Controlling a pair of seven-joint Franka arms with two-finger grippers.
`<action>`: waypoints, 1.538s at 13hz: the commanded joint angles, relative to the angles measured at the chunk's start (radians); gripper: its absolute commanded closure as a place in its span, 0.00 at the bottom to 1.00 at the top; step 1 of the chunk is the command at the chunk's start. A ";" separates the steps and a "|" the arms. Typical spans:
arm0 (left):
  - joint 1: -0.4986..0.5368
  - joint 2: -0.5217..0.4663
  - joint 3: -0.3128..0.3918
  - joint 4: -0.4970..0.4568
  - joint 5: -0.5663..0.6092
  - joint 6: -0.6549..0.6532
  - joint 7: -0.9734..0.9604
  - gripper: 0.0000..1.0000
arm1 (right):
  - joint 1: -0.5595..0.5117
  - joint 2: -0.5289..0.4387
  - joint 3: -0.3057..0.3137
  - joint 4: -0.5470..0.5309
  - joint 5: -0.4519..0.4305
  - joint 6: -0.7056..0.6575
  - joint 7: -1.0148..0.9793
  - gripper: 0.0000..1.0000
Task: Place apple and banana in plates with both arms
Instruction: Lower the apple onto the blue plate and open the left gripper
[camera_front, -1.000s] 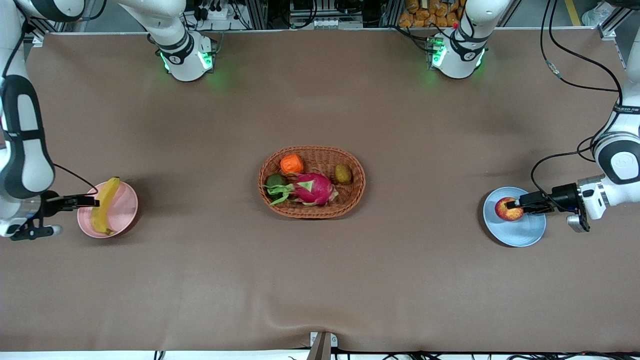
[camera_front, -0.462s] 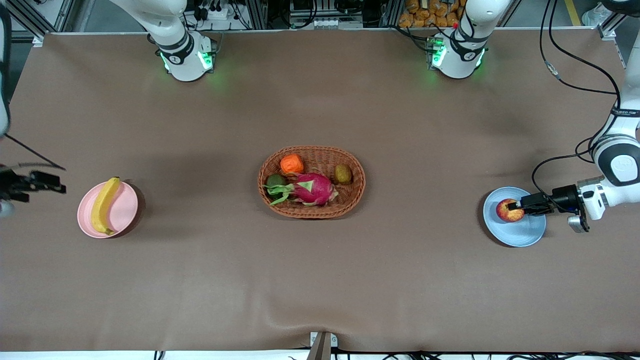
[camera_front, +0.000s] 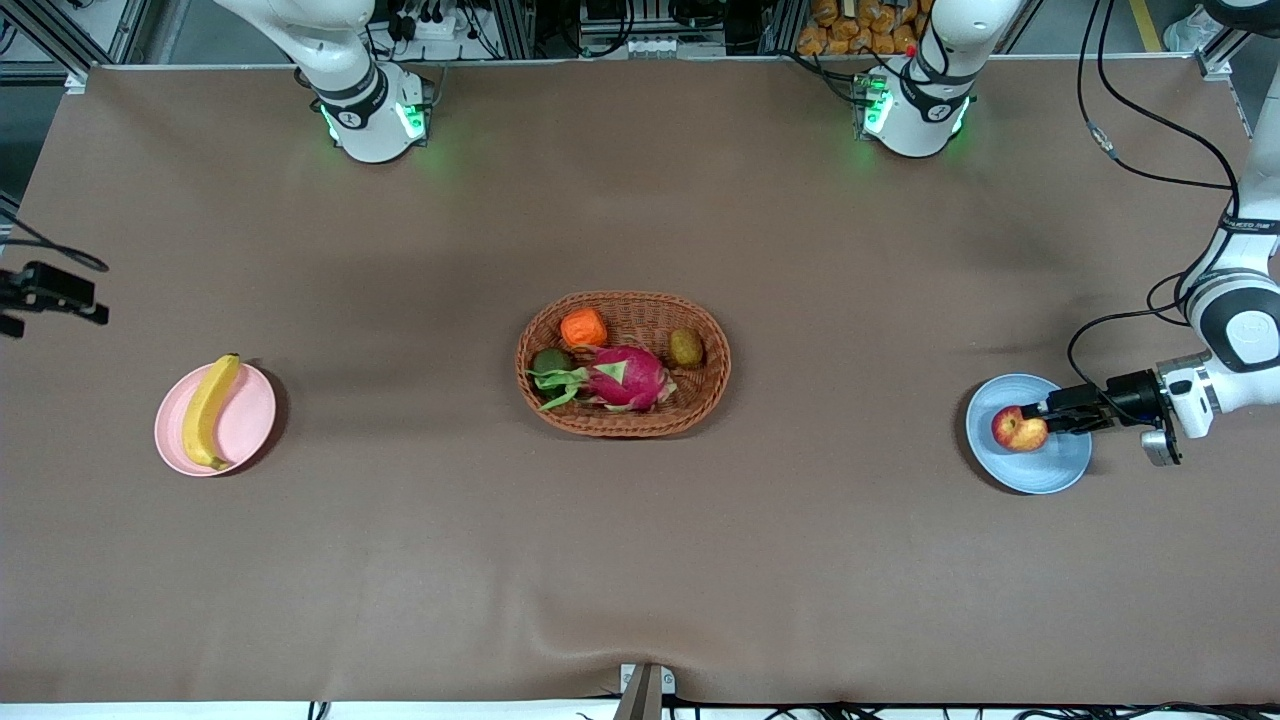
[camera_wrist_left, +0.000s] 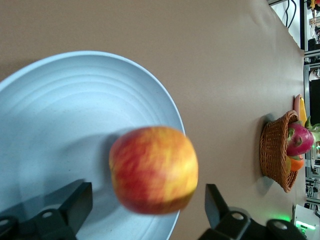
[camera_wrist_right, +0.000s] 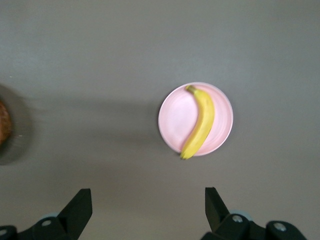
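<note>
The yellow banana (camera_front: 210, 408) lies in the pink plate (camera_front: 252, 412) toward the right arm's end of the table. My right gripper (camera_front: 92, 303) hangs open and empty high over that table end, looking down on the banana (camera_wrist_right: 201, 122) and pink plate (camera_wrist_right: 172, 117). The red-yellow apple (camera_front: 1018, 430) sits in the light blue plate (camera_front: 1055, 465) at the left arm's end. My left gripper (camera_front: 1042, 414) is low over that plate, open. In the left wrist view the apple (camera_wrist_left: 152, 167) lies between the fingers (camera_wrist_left: 75, 200) with a gap on each side, on the blue plate (camera_wrist_left: 60, 110).
An oval wicker basket (camera_front: 705, 392) stands mid-table with an orange fruit (camera_front: 583, 327), a kiwi, an avocado and a pink dragon fruit (camera_front: 628, 376). The same basket (camera_wrist_left: 272, 150) shows in the left wrist view. Both arm bases stand at the table's edge farthest from the front camera.
My left gripper has opened and let go of the apple, which now rests in the blue plate. My right gripper has drawn up and away from the pink plate.
</note>
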 joint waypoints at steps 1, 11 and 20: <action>0.010 0.004 -0.007 0.048 -0.022 -0.050 0.024 0.00 | 0.079 -0.090 -0.016 -0.068 0.030 -0.024 0.156 0.00; -0.037 -0.265 -0.128 0.120 0.154 -0.192 -0.349 0.00 | 0.170 -0.130 -0.119 0.027 0.013 -0.076 0.203 0.00; -0.053 -0.531 -0.421 0.125 0.512 -0.380 -0.923 0.00 | 0.164 -0.125 -0.114 0.067 -0.029 -0.168 0.200 0.00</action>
